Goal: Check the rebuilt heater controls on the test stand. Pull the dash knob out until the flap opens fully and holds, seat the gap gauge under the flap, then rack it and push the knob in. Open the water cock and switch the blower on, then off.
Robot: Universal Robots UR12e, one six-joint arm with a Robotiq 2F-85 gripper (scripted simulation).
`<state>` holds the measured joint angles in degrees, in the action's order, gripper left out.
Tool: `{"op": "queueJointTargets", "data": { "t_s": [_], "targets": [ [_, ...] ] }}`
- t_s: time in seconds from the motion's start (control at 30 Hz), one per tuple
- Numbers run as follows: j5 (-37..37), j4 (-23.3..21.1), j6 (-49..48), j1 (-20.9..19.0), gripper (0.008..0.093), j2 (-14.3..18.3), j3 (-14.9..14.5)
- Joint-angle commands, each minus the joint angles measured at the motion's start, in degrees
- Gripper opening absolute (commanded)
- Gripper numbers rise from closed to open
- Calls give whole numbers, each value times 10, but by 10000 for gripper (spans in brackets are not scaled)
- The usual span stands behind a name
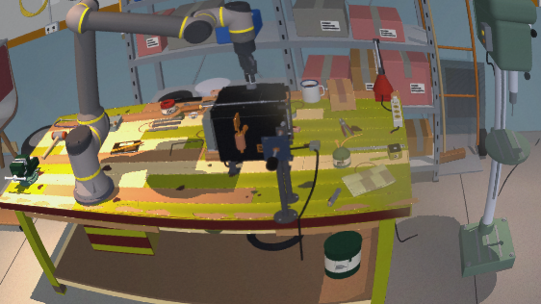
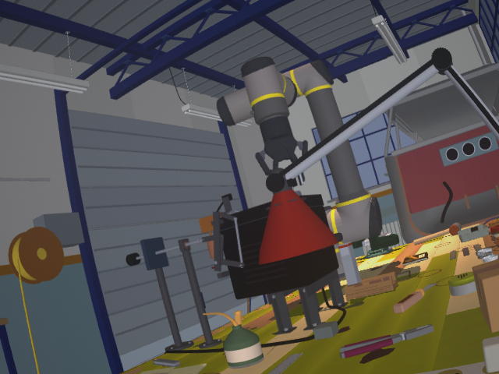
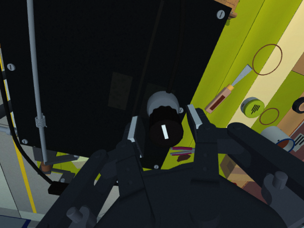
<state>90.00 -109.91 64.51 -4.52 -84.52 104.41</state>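
The blower switch, a black round knob with a white mark on a pale collar, stands on top of the black heater box near its rear edge. My gripper hangs straight above it, open and holding nothing, one finger on either side of the knob. The dash knob sits on a blue block atop a post in front of the box, its rod running back to the flap linkage. The water cock is not clearly seen.
A white mug stands behind the box on the bench. A red-shaded lamp hides the box's top from the second side camera. A green oil can, pliers and a chisel lie to the right.
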Motion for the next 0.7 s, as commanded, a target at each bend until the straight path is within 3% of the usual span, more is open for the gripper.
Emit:
{"op": "queueJointTargets", "data": {
  "t_s": [0.0,0.67],
  "targets": [
    [0,0,0,0,530,0,-1],
    [0,50,0,0,530,-14,-36]
  ]
}}
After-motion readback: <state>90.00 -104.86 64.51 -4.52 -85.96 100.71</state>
